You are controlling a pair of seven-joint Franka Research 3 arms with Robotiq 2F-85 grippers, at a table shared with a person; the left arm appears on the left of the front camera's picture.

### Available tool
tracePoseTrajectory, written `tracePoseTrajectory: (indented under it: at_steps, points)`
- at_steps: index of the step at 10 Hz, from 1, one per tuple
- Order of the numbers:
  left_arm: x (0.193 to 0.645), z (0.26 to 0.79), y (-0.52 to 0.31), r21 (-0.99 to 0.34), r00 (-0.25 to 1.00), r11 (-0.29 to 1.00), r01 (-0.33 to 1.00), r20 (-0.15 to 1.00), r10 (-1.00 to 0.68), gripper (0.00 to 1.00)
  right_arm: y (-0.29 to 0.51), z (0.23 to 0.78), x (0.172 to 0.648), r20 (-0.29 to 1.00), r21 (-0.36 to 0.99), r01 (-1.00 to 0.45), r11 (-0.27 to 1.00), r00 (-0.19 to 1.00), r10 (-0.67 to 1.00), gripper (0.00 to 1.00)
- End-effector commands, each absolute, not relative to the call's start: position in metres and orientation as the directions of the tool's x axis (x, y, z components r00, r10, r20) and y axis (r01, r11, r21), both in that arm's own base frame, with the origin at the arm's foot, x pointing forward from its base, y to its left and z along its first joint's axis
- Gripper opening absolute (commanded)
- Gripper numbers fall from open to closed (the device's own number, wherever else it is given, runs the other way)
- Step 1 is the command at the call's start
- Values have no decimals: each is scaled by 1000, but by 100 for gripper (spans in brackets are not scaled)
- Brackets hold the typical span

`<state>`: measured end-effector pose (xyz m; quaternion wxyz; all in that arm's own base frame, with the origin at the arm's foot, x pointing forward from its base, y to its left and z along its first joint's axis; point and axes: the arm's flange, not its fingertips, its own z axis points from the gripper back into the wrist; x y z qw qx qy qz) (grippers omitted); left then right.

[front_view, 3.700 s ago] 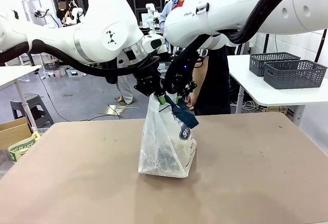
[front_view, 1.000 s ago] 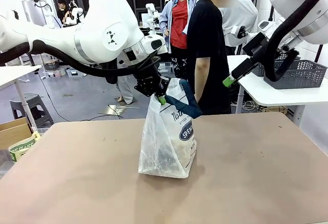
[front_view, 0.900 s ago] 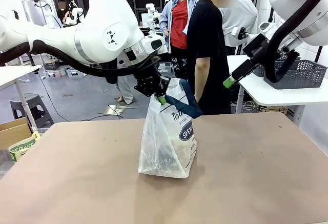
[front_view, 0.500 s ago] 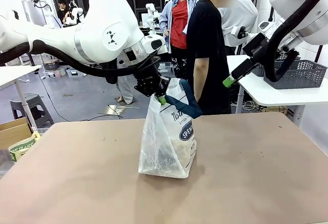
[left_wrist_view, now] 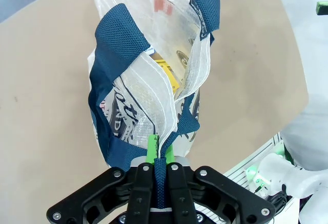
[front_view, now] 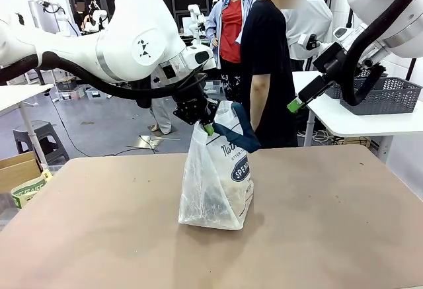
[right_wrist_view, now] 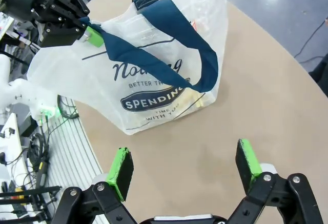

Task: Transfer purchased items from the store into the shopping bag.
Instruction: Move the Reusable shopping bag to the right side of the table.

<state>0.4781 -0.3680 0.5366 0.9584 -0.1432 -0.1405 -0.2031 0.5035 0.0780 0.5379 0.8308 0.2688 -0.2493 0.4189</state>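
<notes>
While the shopping bag [front_view: 217, 183] stands on the brown table [front_view: 330, 223] near its middle, the left gripper [front_view: 207, 127] is clamped on a navy strap [left_wrist_view: 160, 175] at the bag's top edge. A second handle [front_view: 236, 133] droops over the printed side. The right gripper [front_view: 294, 106] hangs with jaws wide and nothing between them, well apart from the bag, near a dark grey basket [front_view: 388, 95] on the white side table [front_view: 330, 114].

The shopping bag [front_view: 216, 186] hides its contents — yellow packaging [left_wrist_view: 166, 73] shows, its print unreadable.
</notes>
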Motion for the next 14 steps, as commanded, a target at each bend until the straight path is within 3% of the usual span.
tracePoseTrajectory:
  at_steps: [1, 8, 14]
  points:
    - [478, 537, -368, -217, 878, 877, 430, 327, -349, 0, 79, 540, 503, 639, 241, -833, 498, 522, 564, 100]
    - [513, 592, -330, -106, 916, 919, 380, 185, -357, 0, 79, 540, 503, 639, 241, -833, 498, 522, 564, 100]
    - [526, 626, -229, 7, 911, 958, 286, 307, -274, 0, 79, 540, 503, 639, 241, -833, 498, 522, 564, 100]
